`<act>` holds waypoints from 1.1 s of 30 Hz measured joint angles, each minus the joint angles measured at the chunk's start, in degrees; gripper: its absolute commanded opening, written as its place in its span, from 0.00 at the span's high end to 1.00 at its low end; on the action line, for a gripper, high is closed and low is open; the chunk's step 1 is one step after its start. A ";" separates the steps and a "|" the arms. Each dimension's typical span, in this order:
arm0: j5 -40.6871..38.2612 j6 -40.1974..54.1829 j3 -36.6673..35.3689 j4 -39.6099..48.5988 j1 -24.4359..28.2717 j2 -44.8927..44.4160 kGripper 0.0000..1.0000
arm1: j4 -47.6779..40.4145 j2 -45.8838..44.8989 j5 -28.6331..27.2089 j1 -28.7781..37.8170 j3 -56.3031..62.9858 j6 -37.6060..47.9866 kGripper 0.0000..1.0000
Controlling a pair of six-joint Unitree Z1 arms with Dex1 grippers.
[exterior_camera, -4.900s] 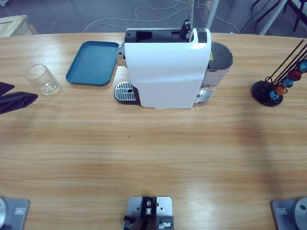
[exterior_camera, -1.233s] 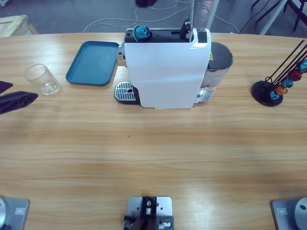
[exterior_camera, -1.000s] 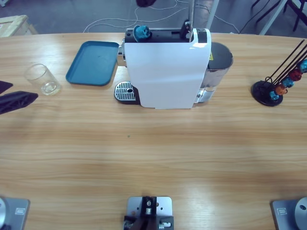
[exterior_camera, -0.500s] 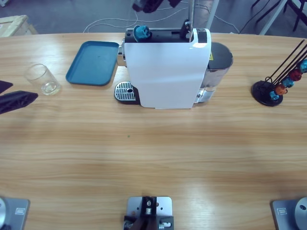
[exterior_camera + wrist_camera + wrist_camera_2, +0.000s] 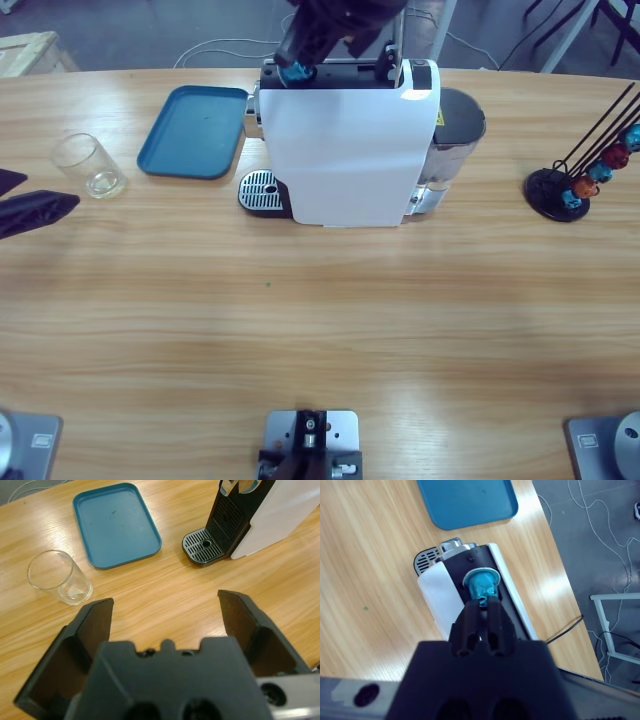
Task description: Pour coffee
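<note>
From up high I see my right pincer (image 5: 300,60) over the back top of the white coffee machine (image 5: 345,150), its jaws pressed together with their tips at the teal capsule (image 5: 481,585) that sits in the machine's top slot — touching it or just above, I cannot tell. My left pincer (image 5: 165,612) sits at the left edge of the worktop (image 5: 320,330), jaws spread wide and holding nothing. Ahead of it stands the clear glass (image 5: 59,577), upright, near the blue tray (image 5: 116,522) and well apart from the machine's drip grate (image 5: 205,546). I see no brown liquid in the glass — only a clear bottom. At the far right of the worktop stands a black capsule rack (image 5: 585,165) with coloured capsules on it.
</note>
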 measured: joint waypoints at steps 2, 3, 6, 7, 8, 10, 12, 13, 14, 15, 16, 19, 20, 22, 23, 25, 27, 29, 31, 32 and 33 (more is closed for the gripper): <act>0.00 0.00 0.00 -0.01 0.00 0.00 0.11 | -0.10 0.48 0.18 0.10 0.09 0.22 1.00; 0.00 0.00 0.00 -0.01 0.00 0.00 0.11 | -0.10 0.86 0.21 0.14 0.17 0.33 1.00; 0.00 0.00 0.00 -0.01 0.00 0.00 0.11 | -0.50 1.40 0.21 0.17 1.37 0.76 1.00; 0.00 0.00 0.00 -0.01 0.00 0.00 0.11 | -0.73 1.40 0.21 0.17 1.58 0.91 1.00; 0.00 0.00 0.00 -0.01 0.00 0.00 0.11 | -0.96 1.40 0.21 0.17 1.74 1.07 1.00; 0.00 0.00 0.00 -0.01 0.00 0.00 0.11 | -1.36 1.37 0.20 0.17 2.14 1.35 1.00; 0.00 0.00 0.00 -0.01 0.00 0.00 0.11 | -1.59 1.05 -0.41 0.20 2.54 1.59 1.00; 0.00 0.00 0.00 -0.01 0.00 0.00 0.11 | -1.59 0.82 -0.95 0.24 2.68 1.65 1.00; 0.00 0.00 0.00 -0.01 0.00 0.00 0.11 | -1.59 0.63 -1.69 0.25 2.70 1.67 1.00; 0.00 0.00 0.00 -0.01 0.00 0.00 0.11 | -1.58 0.28 -2.56 0.25 2.70 1.67 1.00; 0.00 0.00 0.00 -0.02 0.00 0.00 0.11 | -1.54 -0.63 -3.22 0.25 2.70 1.67 1.00; 0.00 0.00 0.03 -0.02 0.00 0.00 0.11 | -1.89 -7.43 -1.70 0.52 3.27 1.65 1.00; 0.00 0.00 0.04 -0.02 0.00 0.00 0.11 | -2.51 -11.00 -0.71 0.68 4.42 1.65 1.00; 0.00 0.00 0.05 -0.03 -0.01 0.00 0.11 | -3.32 -19.39 -0.96 0.83 7.50 1.57 1.00; 0.00 0.00 0.05 -0.04 -0.01 0.00 0.11 | -3.23 -23.34 -2.02 0.85 8.86 1.44 1.00; 0.00 0.00 0.05 -0.07 -0.02 0.00 0.11 | -0.32 -29.54 -4.95 0.87 10.59 1.21 1.00; 0.00 0.00 0.07 -0.15 -0.02 0.00 0.11 | -0.09 -33.93 -6.20 0.87 13.78 1.39 1.00; 0.00 0.00 0.07 -0.24 -0.03 0.00 0.11 | -5.08 -37.41 -6.25 0.39 19.69 3.39 1.00; 0.00 0.00 0.08 -0.26 -0.03 0.00 0.11 | -13.22 -38.78 -5.78 -0.77 25.84 7.65 1.00; 0.00 0.00 0.08 -0.26 -0.04 0.00 0.11 | -18.28 -38.82 -5.16 -1.62 29.27 9.97 1.00; 0.00 0.00 0.08 -0.26 -0.05 0.00 0.11 | -21.65 -38.62 -5.08 -2.03 31.54 11.31 1.00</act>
